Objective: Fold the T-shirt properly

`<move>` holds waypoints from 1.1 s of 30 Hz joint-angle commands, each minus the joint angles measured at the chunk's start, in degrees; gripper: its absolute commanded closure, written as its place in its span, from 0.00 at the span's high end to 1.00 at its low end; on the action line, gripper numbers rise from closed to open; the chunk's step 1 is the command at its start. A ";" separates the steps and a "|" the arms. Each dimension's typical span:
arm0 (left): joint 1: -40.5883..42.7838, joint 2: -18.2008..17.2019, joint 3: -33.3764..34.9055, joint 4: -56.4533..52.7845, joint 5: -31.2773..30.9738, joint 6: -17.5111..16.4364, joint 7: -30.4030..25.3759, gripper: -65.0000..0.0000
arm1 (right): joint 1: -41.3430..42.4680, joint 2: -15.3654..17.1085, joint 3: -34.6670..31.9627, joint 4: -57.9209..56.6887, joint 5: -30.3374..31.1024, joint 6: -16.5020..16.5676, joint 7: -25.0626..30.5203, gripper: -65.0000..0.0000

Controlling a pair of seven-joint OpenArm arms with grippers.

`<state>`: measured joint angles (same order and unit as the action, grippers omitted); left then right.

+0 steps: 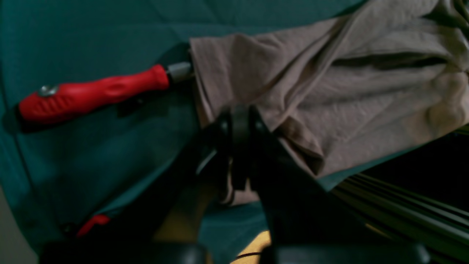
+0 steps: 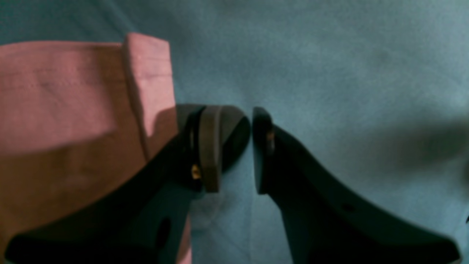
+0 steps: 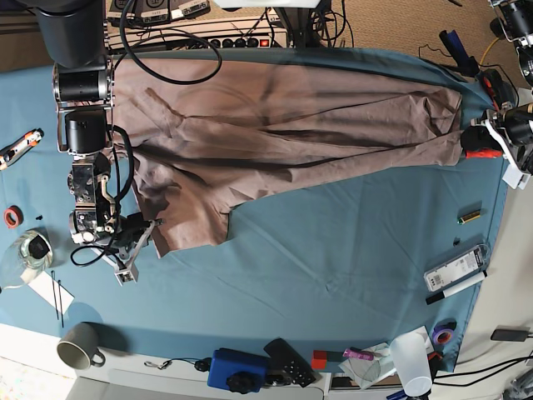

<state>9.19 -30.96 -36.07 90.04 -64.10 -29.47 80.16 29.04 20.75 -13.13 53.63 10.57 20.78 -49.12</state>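
Note:
The mauve T-shirt (image 3: 291, 125) lies spread and wrinkled across the far half of the teal tablecloth (image 3: 333, 250). In the base view my left gripper (image 3: 465, 135) is at the shirt's right end. The left wrist view shows that gripper (image 1: 238, 123) shut and empty above the T-shirt (image 1: 329, 91), which lies on the cloth. My right gripper (image 3: 146, 233) sits at the shirt's lower left corner. In the right wrist view it (image 2: 236, 146) is open with only tablecloth between its fingers, and the T-shirt (image 2: 66, 110) edge lies just left of the left finger.
A red-handled screwdriver (image 1: 91, 93) lies on the cloth beside the T-shirt's end. A glass jar (image 3: 29, 250), a grey mug (image 3: 79, 346) and a tape roll (image 3: 12, 217) stand at the left. A blue box (image 3: 237, 369), a white cup (image 3: 412, 360) and a plastic case (image 3: 454, 268) line the near and right edges.

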 commanded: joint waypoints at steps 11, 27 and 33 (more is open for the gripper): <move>-0.48 -1.29 -0.55 0.85 -1.14 -0.24 -0.16 0.00 | -0.48 -0.13 -0.28 7.30 4.20 0.61 -14.36 0.00; -0.76 -1.29 -0.55 0.85 -1.11 -0.22 -0.16 0.00 | -0.79 0.22 -0.26 8.68 23.08 9.01 -19.10 0.00; -0.76 -1.27 -0.55 0.85 -1.11 -0.22 -0.16 0.00 | -1.46 0.52 5.33 9.29 30.10 10.80 -22.77 0.00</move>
<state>8.91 -30.94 -36.07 90.06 -64.10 -29.50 80.16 26.20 20.38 -8.14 61.93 40.25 31.55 -72.34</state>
